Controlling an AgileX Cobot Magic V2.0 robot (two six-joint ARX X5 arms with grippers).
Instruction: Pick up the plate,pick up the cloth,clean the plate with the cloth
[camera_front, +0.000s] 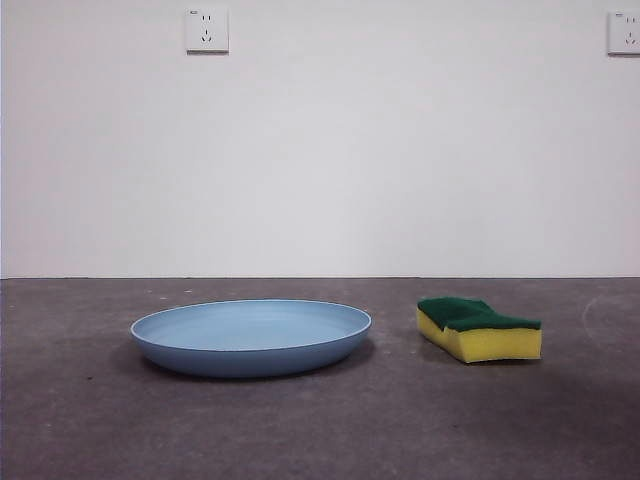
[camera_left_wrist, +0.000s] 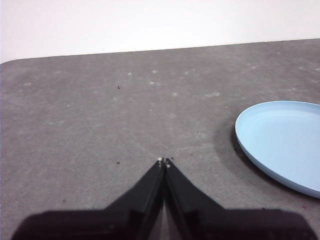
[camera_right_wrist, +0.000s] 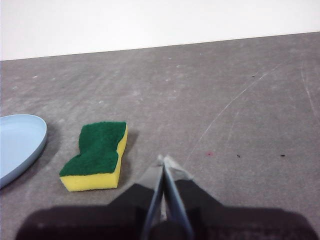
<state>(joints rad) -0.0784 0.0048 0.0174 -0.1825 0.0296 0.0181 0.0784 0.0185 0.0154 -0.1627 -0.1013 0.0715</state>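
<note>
The light-blue plate (camera_front: 250, 337) lies flat on the dark grey table, left of centre in the front view. The cloth (camera_front: 478, 328), a yellow sponge with a green scouring top, lies to its right, apart from it. My left gripper (camera_left_wrist: 163, 160) is shut and empty above the table, with the plate (camera_left_wrist: 280, 142) off to one side of it. My right gripper (camera_right_wrist: 163, 159) is also shut and empty, the cloth (camera_right_wrist: 97, 155) a short way beside it and the plate's rim (camera_right_wrist: 20, 145) further out. Neither gripper shows in the front view.
The grey table (camera_front: 320, 430) ends at a white wall with two sockets (camera_front: 206, 29). Faint scratches mark the table surface (camera_right_wrist: 240, 100) near the right gripper.
</note>
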